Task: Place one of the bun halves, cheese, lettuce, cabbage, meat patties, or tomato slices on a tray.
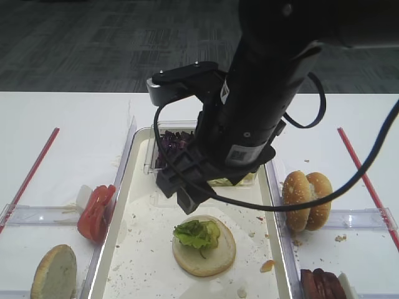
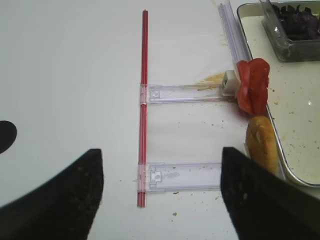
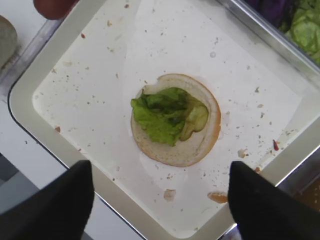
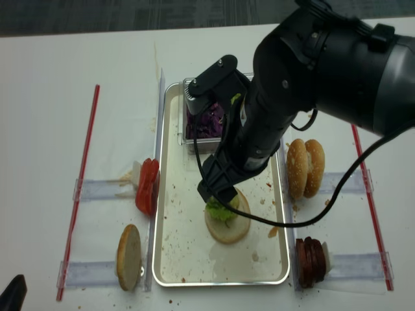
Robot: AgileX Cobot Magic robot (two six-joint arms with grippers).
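One bun half (image 1: 204, 253) already lies cut face up on the tray (image 1: 118, 249), toward the tray's near end, and a piece of lettuce (image 1: 196, 233) sits on top of it, so the placing looks done for this round; whether more is wanted cannot be told from here.

Going from the desk's (image 1: 62, 124) left edge: a red strip (image 1: 31, 174) runs along it, and the left pincer (image 2: 162, 200) hangs over bare desk beside that strip, its two dark fingers wide apart with nothing between them. Next comes a spare bun half (image 1: 55, 272) standing on edge just outside the tray's near left corner, and behind it the fanned tomato slices (image 1: 96, 213) lean against the tray's left rim.

Over the tray's middle the right arm (image 1: 262, 93) reaches down at a slant from the far right. Its right pincer (image 3: 160, 200) is pointed straight at the bun and lettuce from above, fingers spread wide and empty, clear of the food. At the tray's far end a clear box (image 1: 153, 159) holds the purple cabbage (image 1: 174, 143) and more green leaves, mostly hidden by the arm.

Right of the tray two seeded bun halves (image 1: 307, 199) stand on edge by its right rim, and the meat patties (image 1: 321, 285) sit stacked near the desk's near right corner.
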